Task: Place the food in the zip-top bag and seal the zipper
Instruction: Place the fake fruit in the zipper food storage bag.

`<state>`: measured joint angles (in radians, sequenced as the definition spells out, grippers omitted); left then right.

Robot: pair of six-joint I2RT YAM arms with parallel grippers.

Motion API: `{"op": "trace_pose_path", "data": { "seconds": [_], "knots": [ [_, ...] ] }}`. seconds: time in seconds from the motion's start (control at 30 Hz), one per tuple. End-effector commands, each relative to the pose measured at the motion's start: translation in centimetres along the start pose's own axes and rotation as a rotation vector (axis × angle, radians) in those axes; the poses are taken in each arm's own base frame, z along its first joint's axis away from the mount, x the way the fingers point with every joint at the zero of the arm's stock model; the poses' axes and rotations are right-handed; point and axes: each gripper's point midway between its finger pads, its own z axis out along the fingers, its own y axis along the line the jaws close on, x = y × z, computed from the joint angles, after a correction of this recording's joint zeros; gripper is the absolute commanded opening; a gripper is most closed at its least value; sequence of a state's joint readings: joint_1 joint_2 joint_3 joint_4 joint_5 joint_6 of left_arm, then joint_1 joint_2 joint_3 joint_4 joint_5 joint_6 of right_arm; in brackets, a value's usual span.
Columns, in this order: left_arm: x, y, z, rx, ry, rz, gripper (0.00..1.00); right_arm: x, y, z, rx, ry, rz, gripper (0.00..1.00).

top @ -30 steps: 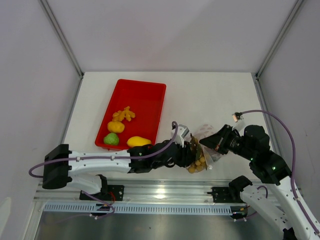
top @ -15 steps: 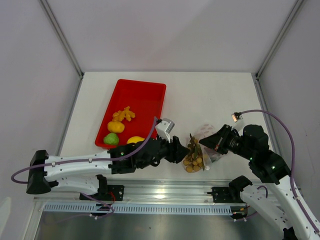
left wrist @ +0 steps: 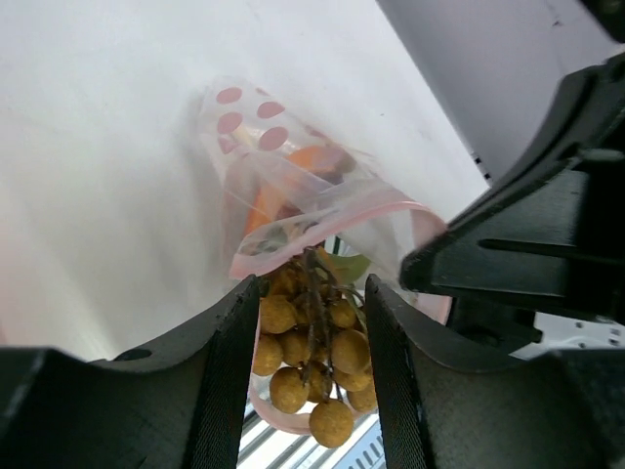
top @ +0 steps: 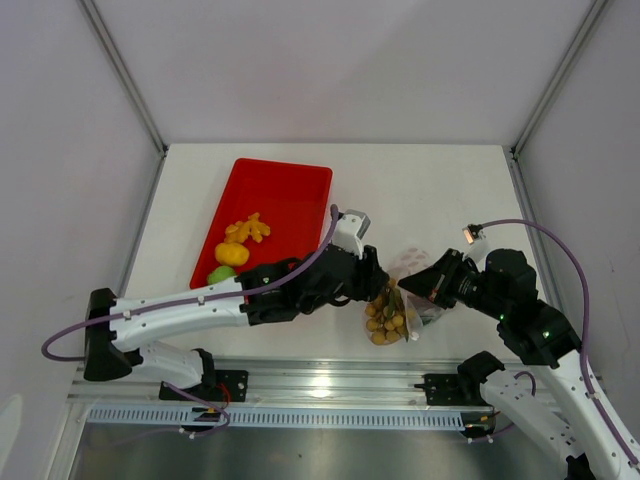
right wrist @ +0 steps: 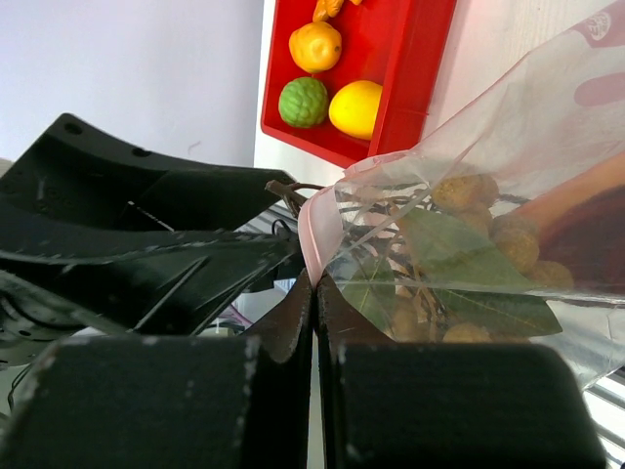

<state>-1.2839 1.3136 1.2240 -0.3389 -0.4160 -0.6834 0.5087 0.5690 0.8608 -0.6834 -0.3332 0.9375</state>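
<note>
The clear zip-top bag (top: 412, 268) lies on the table right of the tray, its mouth facing my left gripper. My right gripper (top: 413, 291) (right wrist: 314, 285) is shut on the bag's pink zipper (right wrist: 314, 230) and holds the mouth up. The beige-brown grape cluster (top: 386, 318) (left wrist: 314, 357) hangs partly out of the mouth. My left gripper (top: 377, 288) (left wrist: 312, 290) is open, one finger either side of the cluster. An orange piece (left wrist: 311, 161) and a green leaf (right wrist: 459, 269) are inside the bag. The mango (right wrist: 356, 107), lime (right wrist: 304, 101) and orange fruit (right wrist: 315, 46) lie in the tray.
The red tray (top: 285, 185) stands left of the bag, with orange bits (top: 248, 230) in it. My left arm crosses its near corner and hides the mango in the top view. The metal rail (top: 320, 385) runs along the table's near edge.
My left gripper pulled back left off the grape cluster, then came back from farther up the table to straddle it. The cluster, bag and right gripper stayed put.
</note>
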Motion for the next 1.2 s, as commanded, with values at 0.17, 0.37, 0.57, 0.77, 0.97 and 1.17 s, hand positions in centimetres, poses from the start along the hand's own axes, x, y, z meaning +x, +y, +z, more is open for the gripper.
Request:
{"op": "trace_pose_path", "data": {
  "seconds": [0.17,0.37,0.57,0.77,0.97,1.17],
  "knots": [
    [-0.4,0.4,0.9,-0.036,0.024,-0.020,0.47,-1.0,2.1,-0.9,-0.066,-0.038,-0.046,0.00],
    [-0.6,0.5,2.2,-0.034,0.037,-0.029,0.44,-0.8,1.8,-0.9,-0.061,-0.035,-0.043,0.00],
    [-0.3,0.0,3.1,-0.026,0.066,-0.027,0.40,-0.7,1.6,-0.7,-0.060,-0.033,-0.042,0.00],
    [-1.0,-0.3,3.0,-0.010,0.056,-0.036,0.40,-0.8,1.6,-0.6,-0.061,-0.033,-0.043,0.00],
    [-0.4,-0.4,3.0,-0.002,0.076,-0.043,0.23,-0.8,1.5,-0.6,-0.053,-0.036,-0.046,0.00],
    [0.2,-0.1,2.7,-0.001,0.092,-0.051,0.01,-0.8,1.5,-0.6,-0.056,-0.035,-0.044,0.00]
  ]
}}
